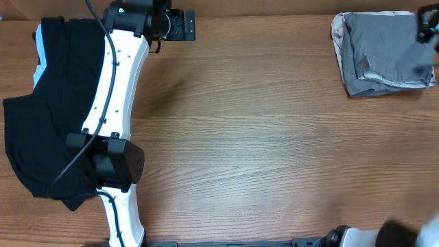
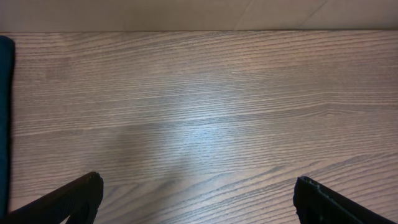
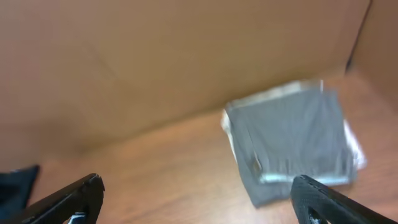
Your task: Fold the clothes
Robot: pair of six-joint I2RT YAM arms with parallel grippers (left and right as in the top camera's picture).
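The clothes, a pair of grey shorts (image 1: 384, 55), lie folded into a rough square at the table's far right corner. In the right wrist view the shorts (image 3: 289, 143) are blurred and sit ahead and to the right. My right gripper (image 3: 198, 196) is open and empty, its right finger (image 3: 323, 199) in front of the shorts' near edge. From overhead the right gripper (image 1: 429, 27) is a dark blur over the shorts' right edge. My left gripper (image 1: 188, 26) is at the far left-centre, far from the shorts. Its jaws (image 2: 198, 193) stand wide open over bare wood.
A black garment (image 1: 48, 110) with a light-blue edge lies at the far left, partly under the white left arm (image 1: 116, 103). A pale cloth edge (image 1: 337, 34) shows beside the grey shorts on their left. A brown wall (image 3: 155, 56) backs the wooden table (image 1: 260, 137).
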